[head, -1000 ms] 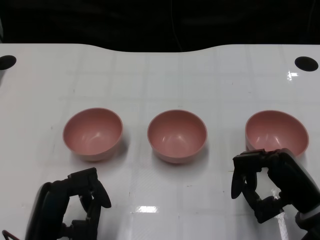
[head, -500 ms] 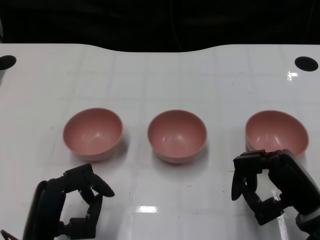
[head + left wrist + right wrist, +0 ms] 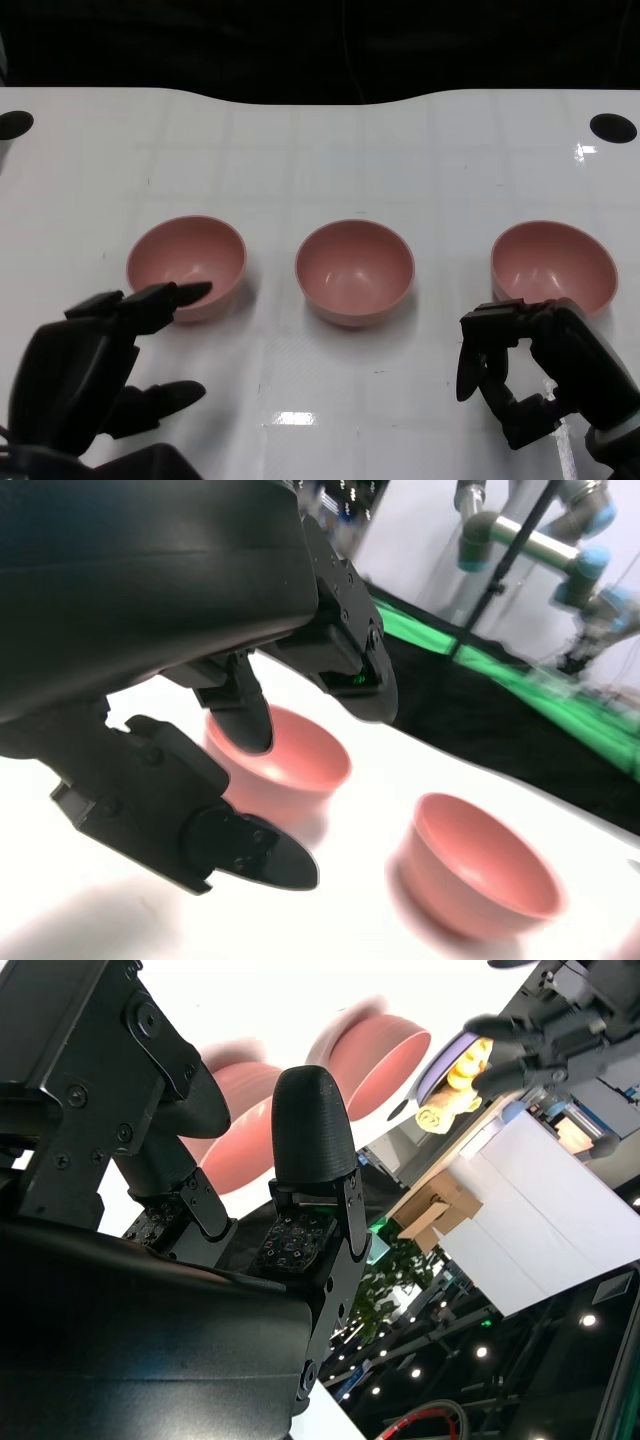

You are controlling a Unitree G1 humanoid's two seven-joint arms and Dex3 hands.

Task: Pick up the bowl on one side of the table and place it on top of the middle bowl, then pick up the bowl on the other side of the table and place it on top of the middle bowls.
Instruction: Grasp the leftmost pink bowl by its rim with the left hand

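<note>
Three pink bowls stood in a row on the white table (image 3: pixel 320 150), each apart from the others and none stacked. The left hand (image 3: pixel 85 370) was released, holding nothing, its fingers (image 3: pixel 165 295) spread apart: the upper ones reached forward so that their tips lay over the near rim of the left bowl (image 3: pixel 186 265), while the lower one (image 3: pixel 165 398) pointed out over bare table nearer the robot. In the left wrist view the same hand (image 3: pixel 215 730) showed an upper finger (image 3: pixel 245 715) hanging in front of the left bowl (image 3: pixel 290 765) and a lower finger (image 3: pixel 250 850) jutting out below it, with a clear gap between them and nothing in that gap; whether the upper fingertip actually touched the rim could not be told. The middle bowl (image 3: pixel 354 271) sat well beyond the left fingertips toward the other hand; in the left wrist view it (image 3: pixel 480 875) appeared past the left bowl. The right hand (image 3: pixel 545 365) held nothing, its fingers (image 3: pixel 478 365) curled downward but apart, with table showing between them. The right bowl (image 3: pixel 553 265) stood just beyond those fingers, its near rim close behind their knuckles, with no contact seen. In the right wrist view the right hand's fingers (image 3: pixel 310 1130) stood separated and bare, with blurred pink bowl shapes (image 3: pixel 370 1055) beyond their tips.
</note>
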